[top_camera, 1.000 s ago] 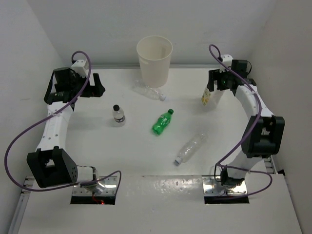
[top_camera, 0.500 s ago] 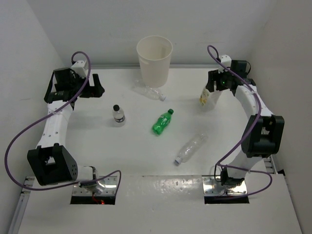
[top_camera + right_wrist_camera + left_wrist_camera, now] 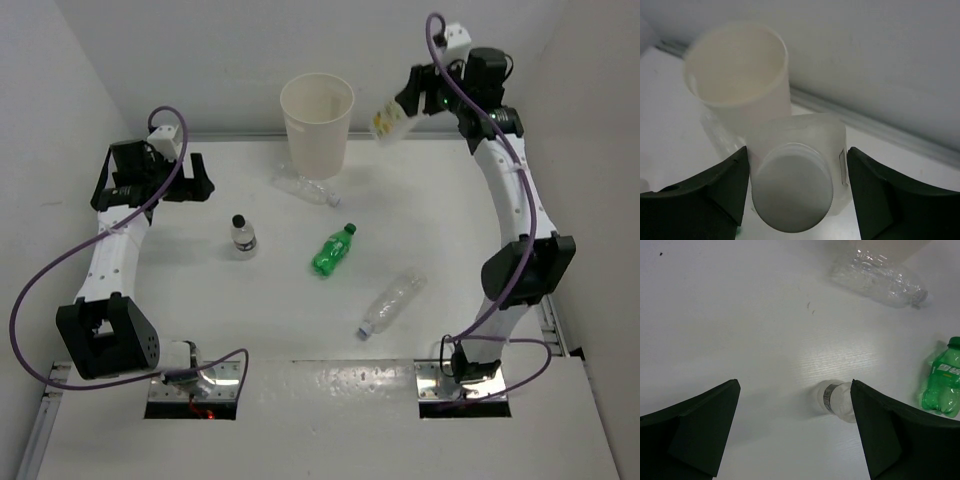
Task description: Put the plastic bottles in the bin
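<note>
My right gripper (image 3: 400, 108) is shut on the whitish bottle with yellow label (image 3: 388, 120) and holds it high, just right of the cream-white bin (image 3: 317, 122). In the right wrist view the bottle (image 3: 795, 180) sits between my fingers with the bin (image 3: 740, 70) beyond it. My left gripper (image 3: 200, 178) is open and empty at the far left. The tiny clear bottle with black cap (image 3: 242, 234) stands upright; it shows in the left wrist view (image 3: 836, 399). A green bottle (image 3: 333, 250) and a clear bottle (image 3: 390, 303) lie mid-table. Another clear bottle (image 3: 305, 187) lies at the bin's foot.
White walls enclose the table on the left, back and right. In the left wrist view the clear bottle (image 3: 880, 276) lies at the top and the green bottle (image 3: 942, 380) at the right edge.
My right gripper has lifted the whitish bottle off the table and carried it up and left toward the bin's rim. The left arm has not moved.
</note>
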